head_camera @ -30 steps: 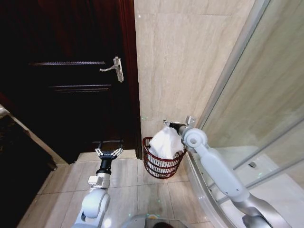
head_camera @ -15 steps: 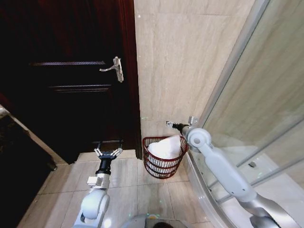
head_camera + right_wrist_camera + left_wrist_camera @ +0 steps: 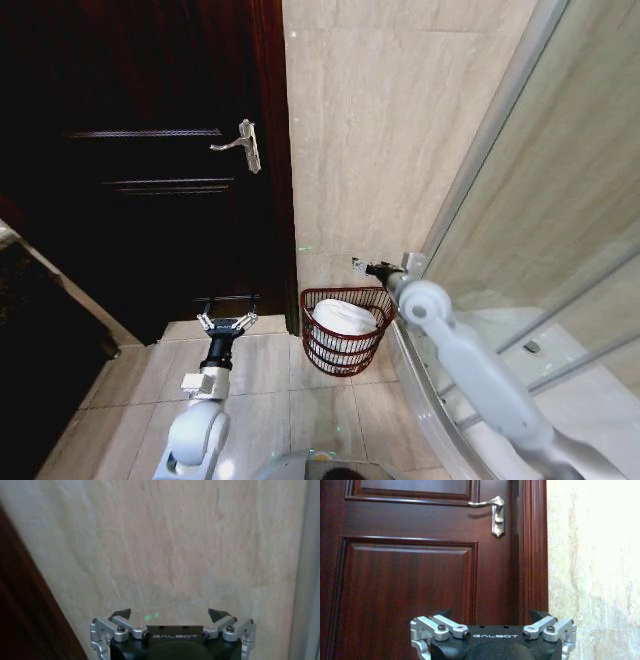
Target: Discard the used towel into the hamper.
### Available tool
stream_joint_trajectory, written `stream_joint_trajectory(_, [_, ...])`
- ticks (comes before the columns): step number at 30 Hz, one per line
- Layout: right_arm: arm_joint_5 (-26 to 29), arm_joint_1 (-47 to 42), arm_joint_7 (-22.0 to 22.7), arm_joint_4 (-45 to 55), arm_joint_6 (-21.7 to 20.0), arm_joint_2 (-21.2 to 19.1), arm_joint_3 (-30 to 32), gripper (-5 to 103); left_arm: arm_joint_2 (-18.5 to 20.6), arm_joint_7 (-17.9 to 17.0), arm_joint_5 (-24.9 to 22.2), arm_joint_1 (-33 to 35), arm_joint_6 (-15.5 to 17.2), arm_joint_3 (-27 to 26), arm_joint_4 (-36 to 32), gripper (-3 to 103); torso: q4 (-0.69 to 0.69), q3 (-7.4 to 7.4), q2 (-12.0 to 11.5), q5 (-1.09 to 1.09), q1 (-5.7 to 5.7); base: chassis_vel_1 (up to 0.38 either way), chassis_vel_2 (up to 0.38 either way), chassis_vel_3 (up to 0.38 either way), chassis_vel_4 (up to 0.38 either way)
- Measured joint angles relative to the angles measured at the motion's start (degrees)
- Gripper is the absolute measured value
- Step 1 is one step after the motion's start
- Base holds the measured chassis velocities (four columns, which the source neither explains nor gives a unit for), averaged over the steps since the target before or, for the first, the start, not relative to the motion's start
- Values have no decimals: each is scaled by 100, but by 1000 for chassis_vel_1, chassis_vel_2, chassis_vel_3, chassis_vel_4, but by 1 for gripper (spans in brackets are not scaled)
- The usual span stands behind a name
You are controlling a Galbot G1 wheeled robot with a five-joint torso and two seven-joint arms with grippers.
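Dropped towel point(image 3: 342, 318) now fills hamper point(image 3: 343, 360); right gripper point(image 3: 170, 614) fingers spread wide, empty.

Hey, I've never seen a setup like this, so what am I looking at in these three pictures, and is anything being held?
This is a two-armed wheeled robot in a bathroom. The head view looks down from a camera on its head. The other two come from cameras on its wrists. On the tiled floor, against the wall beside the dark wooden door, stands the hamper, a reddish wire basket, with the white towel lying inside it. The right tool is open above the hamper's rim, holding nothing; its wrist view faces the beige wall. The left tool is open too, idle low before the door.
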Motion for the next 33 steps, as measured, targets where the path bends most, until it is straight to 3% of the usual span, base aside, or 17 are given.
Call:
stream_joint_trajectory(1, [-557, -294, -252, 84, 216, -25, 71, 100, 5, 11, -13, 16, 2, -16, -11, 100, 0, 0, 0, 1, 0, 0, 0, 0, 0])
stream_joint_trajectory(2, [-557, -294, -252, 84, 216, -25, 71, 100, 5, 11, -13, 16, 2, -16, -11, 100, 0, 0, 0, 1, 0, 0, 0, 0, 0])
stream_joint_trajectory(5, [-1795, -1125, -756, 343, 973, -5, 328, 100, -48, 73, -57, 89, 139, -95, -105, 100, 1, 0, 0, -1, 0, 0, 0, 0, 0])
stream_joint_trajectory(6, [-1795, -1125, -756, 343, 973, -5, 328, 100, -48, 73, -57, 89, 139, -95, -105, 100, 1, 0, 0, -1, 0, 0, 0, 0, 0])
stream_joint_trajectory(9, [-2897, -2083, -1347, 495, 1679, 222, 868, 100, -169, 159, -123, 167, 228, -199, -212, 100, 0, 0, 0, 0, 0, 0, 0, 0, 0])
stream_joint_trajectory(10, [-2897, -2083, -1347, 495, 1679, 222, 868, 100, -169, 159, -123, 167, 228, -199, -212, 100, 0, 0, 0, 0, 0, 0, 0, 0, 0])
stream_joint_trajectory(13, [-3745, -2961, -1813, 655, 2358, 587, 1462, 100, -288, 160, -196, 246, 228, -300, -278, 100, 0, 0, 1, 0, 0, 0, 0, 0, 0])
stream_joint_trajectory(19, [-4407, -3804, -2058, 1003, 2739, 1287, 1975, 100, -269, 247, -269, 401, 258, -325, -414, 100, 1, 0, 1, -2, 0, 0, 0, 0, 0])
stream_joint_trajectory(22, [-5097, -4176, -2410, 1068, 2991, 1999, 2326, 100, -269, 483, -297, 464, 399, -323, -535, 100, 0, 0, 1, 0, 0, 0, 0, 0, 0])
stream_joint_trajectory(23, [-5097, -4176, -2410, 1068, 2991, 1999, 2326, 100, -269, 483, -297, 464, 399, -323, -535, 100, 0, 0, 1, 0, 0, 0, 0, 0, 0])
stream_joint_trajectory(26, [-5349, -4390, -2538, 1155, 3024, 2504, 2570, 100, -347, 613, -259, 484, 451, -259, -589, 100, 2, 0, 1, -1, 0, 0, 0, 0, 0])
stream_joint_trajectory(33, [-5330, -5007, -2614, 1453, 3057, 2744, 2540, 100, -363, 750, -286, 518, 458, -252, -670, 100, 0, 0, 1, -1, 0, 0, 0, 0, 0])
